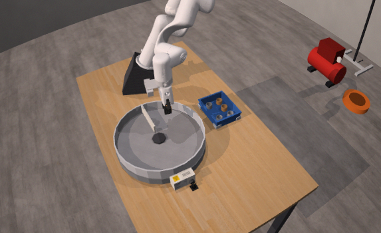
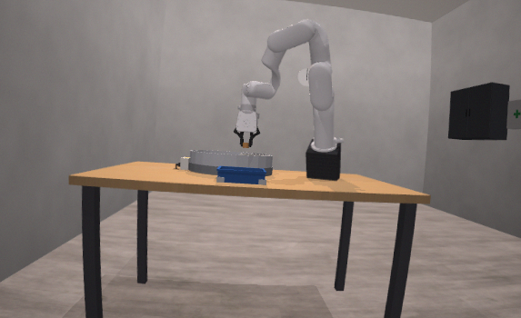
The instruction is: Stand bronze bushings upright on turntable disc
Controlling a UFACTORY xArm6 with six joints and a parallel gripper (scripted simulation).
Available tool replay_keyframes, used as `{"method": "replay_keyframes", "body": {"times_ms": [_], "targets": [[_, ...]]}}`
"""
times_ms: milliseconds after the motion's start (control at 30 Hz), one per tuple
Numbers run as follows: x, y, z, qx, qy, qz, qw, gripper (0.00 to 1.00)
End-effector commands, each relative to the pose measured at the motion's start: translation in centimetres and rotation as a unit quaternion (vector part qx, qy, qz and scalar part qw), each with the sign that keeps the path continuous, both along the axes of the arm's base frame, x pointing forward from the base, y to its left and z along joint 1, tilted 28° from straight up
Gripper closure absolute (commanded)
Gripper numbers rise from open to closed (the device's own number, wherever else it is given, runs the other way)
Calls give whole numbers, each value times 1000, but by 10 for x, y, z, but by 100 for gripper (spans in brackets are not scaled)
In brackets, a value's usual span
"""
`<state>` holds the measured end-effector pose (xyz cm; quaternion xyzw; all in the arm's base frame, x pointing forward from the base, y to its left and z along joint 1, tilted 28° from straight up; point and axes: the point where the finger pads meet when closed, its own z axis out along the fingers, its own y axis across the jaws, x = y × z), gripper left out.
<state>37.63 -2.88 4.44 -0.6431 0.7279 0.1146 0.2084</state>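
My gripper [image 1: 167, 110] hangs over the far edge of the turntable's grey disc [image 1: 159, 136], a little above its rim. It is shut on a bronze bushing [image 2: 245, 144], which shows as an orange spot between the fingers in the exterior view [image 2: 246, 142]. The black hub [image 1: 158, 138] sits at the disc's middle, nearer the front than the gripper. The blue crate [image 1: 219, 108] stands to the right of the turntable. It holds two bronze bushings [image 1: 219, 100] [image 1: 224, 107] and three steel bushings [image 1: 209, 105] [image 1: 219, 117] [image 1: 229, 113].
A pale bar [image 1: 148, 117] lies across the disc from the rim toward the hub, left of the gripper. A white control box [image 1: 182, 178] sits at the turntable's front. The arm's black base [image 1: 135, 74] stands at the back of the table. The turntable has a raised wall [image 1: 156, 170].
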Motion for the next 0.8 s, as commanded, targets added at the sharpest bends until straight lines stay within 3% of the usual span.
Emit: {"method": "replay_keyframes", "body": {"times_ms": [0,233,767], "targets": [[2,2,-4,0,-1,-1,1000,100],[5,9,-22,0,-1,-1,1000,100],[5,10,-23,0,-1,-1,1000,100]]}}
